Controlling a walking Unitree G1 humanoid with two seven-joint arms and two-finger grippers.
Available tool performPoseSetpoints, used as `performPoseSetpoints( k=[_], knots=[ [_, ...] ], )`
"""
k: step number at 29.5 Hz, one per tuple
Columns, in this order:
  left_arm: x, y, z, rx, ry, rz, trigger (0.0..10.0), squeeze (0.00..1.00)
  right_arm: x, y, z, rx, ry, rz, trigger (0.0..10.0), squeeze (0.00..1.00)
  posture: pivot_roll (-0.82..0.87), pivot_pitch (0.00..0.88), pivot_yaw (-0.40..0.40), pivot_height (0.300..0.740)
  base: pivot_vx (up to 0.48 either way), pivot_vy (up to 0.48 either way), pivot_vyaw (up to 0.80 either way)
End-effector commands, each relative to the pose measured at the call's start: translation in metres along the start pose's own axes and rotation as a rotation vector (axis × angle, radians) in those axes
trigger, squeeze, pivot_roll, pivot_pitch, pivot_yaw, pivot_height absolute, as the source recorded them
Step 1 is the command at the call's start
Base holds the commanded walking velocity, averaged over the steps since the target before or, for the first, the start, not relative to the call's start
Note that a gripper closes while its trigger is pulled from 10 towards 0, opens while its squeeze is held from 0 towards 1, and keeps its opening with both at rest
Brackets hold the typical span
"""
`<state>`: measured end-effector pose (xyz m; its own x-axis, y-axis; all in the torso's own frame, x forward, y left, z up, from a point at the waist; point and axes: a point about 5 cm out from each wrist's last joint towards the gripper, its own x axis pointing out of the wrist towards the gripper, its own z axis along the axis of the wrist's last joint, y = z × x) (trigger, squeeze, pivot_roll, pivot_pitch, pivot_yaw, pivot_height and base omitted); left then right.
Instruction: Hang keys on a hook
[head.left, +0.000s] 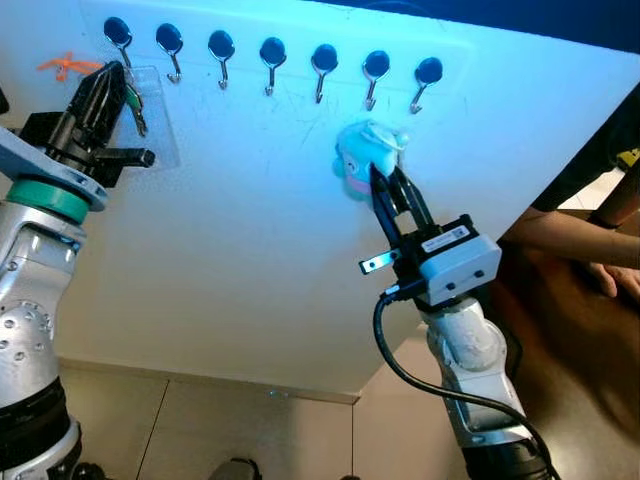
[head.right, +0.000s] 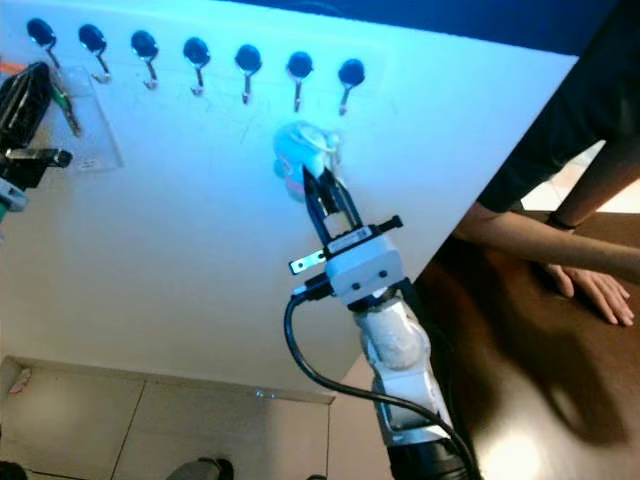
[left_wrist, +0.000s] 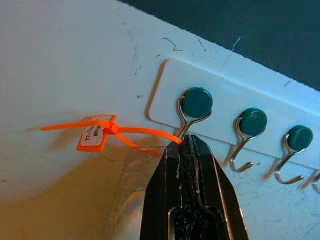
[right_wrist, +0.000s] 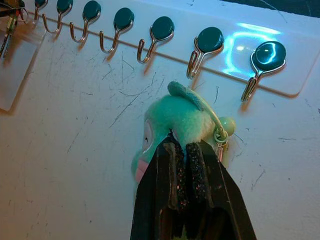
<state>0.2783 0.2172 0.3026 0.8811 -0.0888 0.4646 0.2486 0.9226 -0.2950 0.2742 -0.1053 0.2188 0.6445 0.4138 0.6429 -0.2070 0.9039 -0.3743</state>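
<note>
Right gripper (right_wrist: 186, 150) pinches a plush keychain (right_wrist: 172, 125), holding it still below the hooks (head.left: 371, 92). Left gripper (left_wrist: 184, 145), fingers pressed together, holds a clear tag (head.left: 150, 115) at the leftmost hook (left_wrist: 192, 107), presumably steadying it there.

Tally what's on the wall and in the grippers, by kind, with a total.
Hooks with dark round heads: 7
Plush keychain, held in the right gripper: 1
Clear plastic tag with keys, at the left gripper: 1
Orange zip tie with label: 1
Total: 10
</note>
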Motion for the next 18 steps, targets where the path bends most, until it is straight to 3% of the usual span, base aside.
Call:
performPoseSetpoints(
  k=[1,7,9,11,12,15,18],
  knots=[
    [-0.001,0.004,-0.001,-0.041,0.025,0.024,10.0,0.00,-0.005,-0.001,-0.007,0.013,0.045,-0.019,10.0,0.00,0.13,0.036,0.021,0.740,0.000,0.000,0.00],
    [-0.004,0.003,-0.007,-0.054,0.122,0.003,10.0,0.00,-0.005,-0.001,-0.008,0.016,0.048,-0.016,10.0,0.00,0.13,0.038,0.020,0.740,0.000,0.000,0.00],
    [-0.003,0.004,-0.012,-0.093,0.161,0.017,10.0,0.00,-0.005,-0.001,-0.008,0.016,0.048,-0.015,10.0,0.00,0.13,0.038,0.020,0.740,0.000,0.000,0.00],
    [0.000,0.008,-0.018,-0.220,0.208,0.065,10.0,0.00,-0.005,-0.001,-0.008,0.016,0.049,-0.014,10.0,0.00,0.13,0.039,0.020,0.740,0.000,0.000,0.00],
    [0.000,0.008,-0.018,-0.220,0.208,0.065,10.0,0.00,-0.005,-0.001,-0.008,0.016,0.049,-0.014,10.0,0.00,0.13,0.039,0.020,0.740,0.000,0.000,0.00],
    [0.005,0.013,-0.009,-0.392,0.146,0.084,10.0,0.00,-0.005,-0.001,-0.008,0.016,0.051,-0.014,10.0,0.00,0.13,0.042,0.020,0.740,0.000,0.000,0.00],
    [0.006,0.015,-0.002,-0.408,0.098,0.082,10.0,0.00,-0.006,-0.001,-0.008,0.016,0.052,-0.013,10.0,0.00,0.13,0.043,0.020,0.740,0.000,0.000,0.00]
  ],
)
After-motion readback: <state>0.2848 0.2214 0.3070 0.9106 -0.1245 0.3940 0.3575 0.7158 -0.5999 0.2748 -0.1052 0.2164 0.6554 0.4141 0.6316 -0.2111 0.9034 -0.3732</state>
